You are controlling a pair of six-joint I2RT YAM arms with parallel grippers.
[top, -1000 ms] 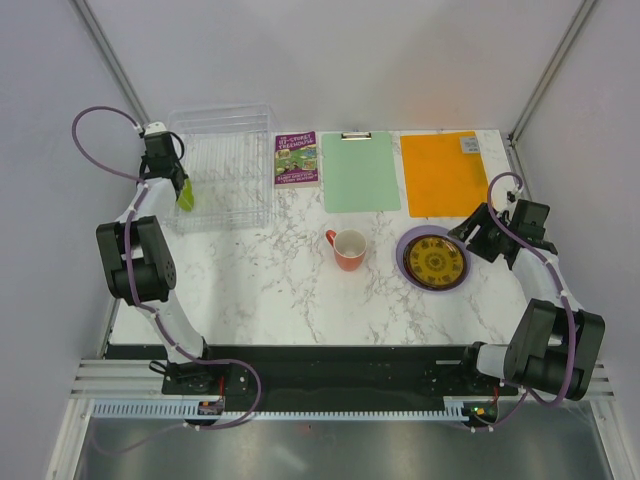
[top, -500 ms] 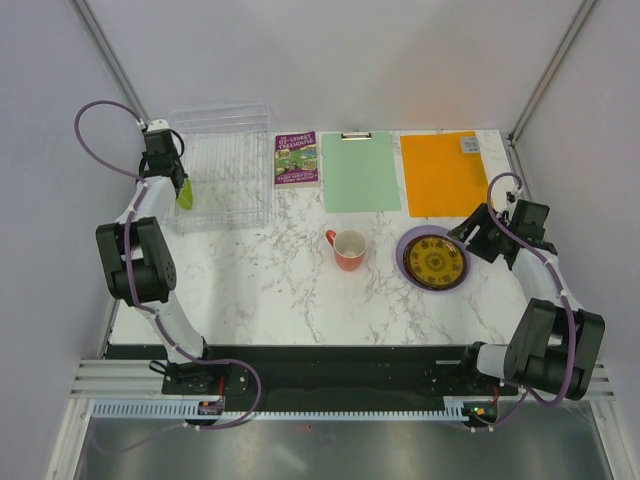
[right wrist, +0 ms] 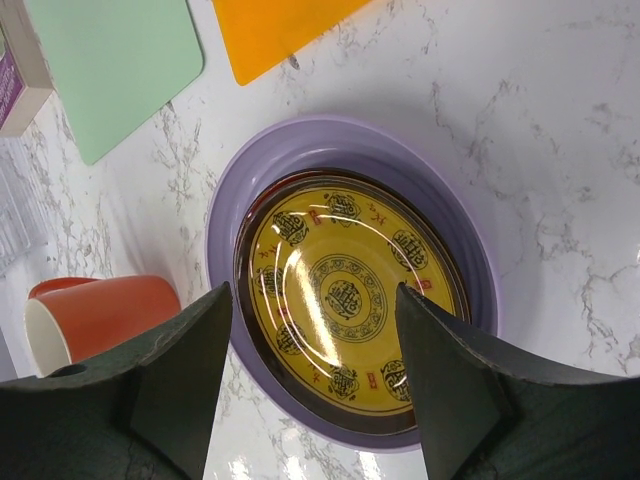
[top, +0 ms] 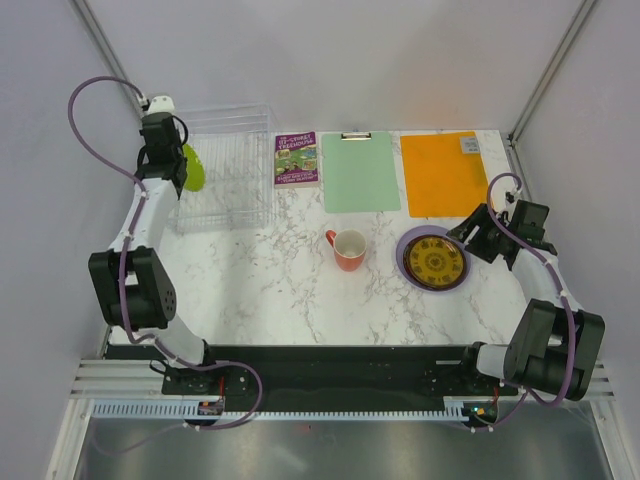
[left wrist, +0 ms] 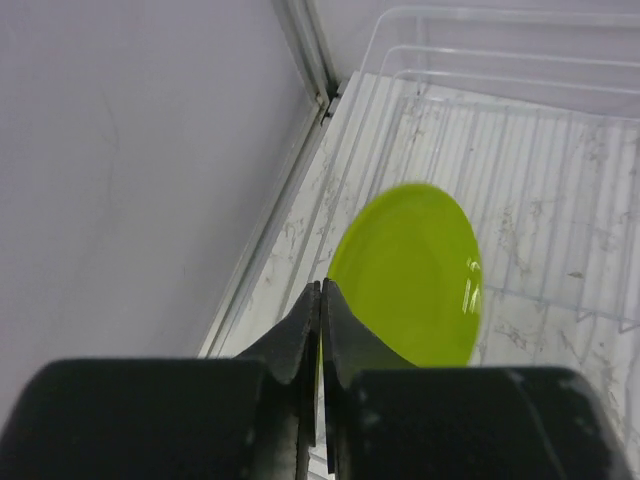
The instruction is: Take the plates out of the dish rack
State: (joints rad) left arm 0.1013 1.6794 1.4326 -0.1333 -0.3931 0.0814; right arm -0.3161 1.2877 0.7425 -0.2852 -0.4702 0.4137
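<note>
Plainly, the left claw [left wrist: 320,300] was pinched almost shut on the rim of the lime green plate [left wrist: 405,275]. The plate stood on edge just ahead of its fingertips, apparently lifted off the wires of the dish rack [left wrist: 560,170], which spread out ahead of and below the claw. It looked stiff, light and glossy, so such a thin edge-grip probably gave little hold. The plate could swing or slide between the pads if the wrist turned quickly. A deeper bite across the rim would likely have been safer. Whether it was ceramic or plastic could not be told; if ceramic, a drop would chip it.

The right claw [right wrist: 310,300] stood wide apart and held nothing. It was poised directly above the yellow plate with dark pattern [right wrist: 350,300], which lay nested in the lavender plate [right wrist: 240,200] on the table. Its fingers flanked that stack without touching it. An orange mug [right wrist: 100,310] stood near one finger, just beside the stack.
</note>
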